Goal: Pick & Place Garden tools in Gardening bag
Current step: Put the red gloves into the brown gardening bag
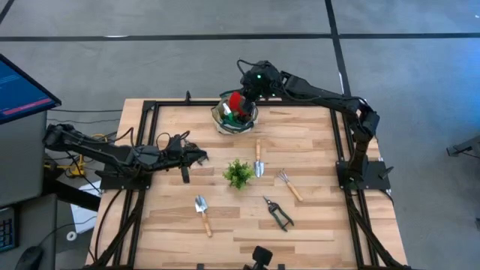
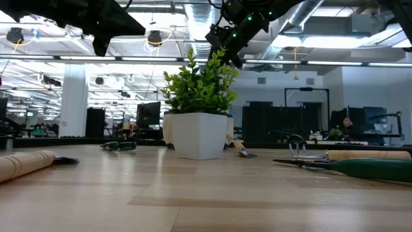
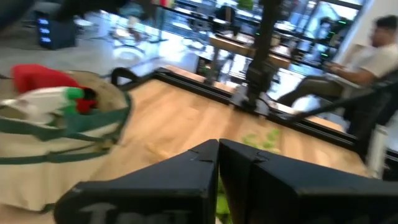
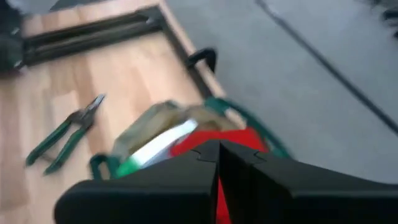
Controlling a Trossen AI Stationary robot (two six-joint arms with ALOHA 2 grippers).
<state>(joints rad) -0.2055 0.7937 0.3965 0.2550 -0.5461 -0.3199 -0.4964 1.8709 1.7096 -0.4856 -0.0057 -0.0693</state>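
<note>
R gripper (image 1: pixel 247 96) hangs over the gardening bag (image 1: pixel 223 120) at the desk's (image 1: pixel 315 225) far edge, fingers clenched tight w/ nothing between them; red gloves (image 1: pixel 236 100) and a green-white spray bottle (image 4: pixel 155 149) sit in the bag right under it. Nearer than the bag: trowel (image 1: pixel 258 159), then leafy plant (image 1: pixel 238 174), small rake (image 1: pixel 289 184), pruning shears (image 1: pixel 277 213), 2nd trowel (image 1: pixel 202 214), all loose on the desk, well apart from R gripper. L gripper (image 1: pixel 201 157) also clamped shut, empty, moving high above the desk beside the plant, pointing twd it.
</note>
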